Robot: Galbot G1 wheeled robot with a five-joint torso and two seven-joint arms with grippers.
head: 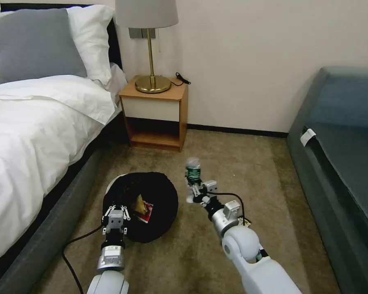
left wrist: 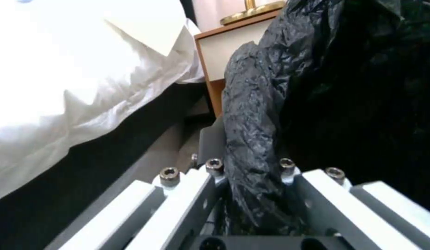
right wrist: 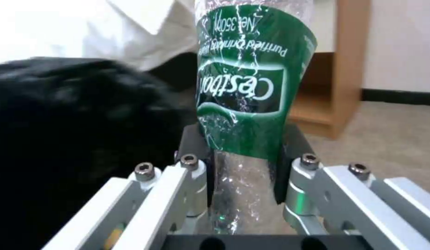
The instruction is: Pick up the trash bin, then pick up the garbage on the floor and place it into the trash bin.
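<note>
Right hand [head: 197,191] clenched on bottle [head: 193,169], long axis upright; trash bin [head: 159,192] at its 9 o'clock, rim gripped by left hand [head: 116,213].

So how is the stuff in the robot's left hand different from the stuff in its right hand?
The left gripper pinches the crinkly black rim of the trash bin; the right gripper squeezes a clear bottle with a green label. The bin is wide, dark and already holds some litter; the bottle is slim, see-through and held beside the bin, not in it. Both are clamped between closed fingers.
</note>
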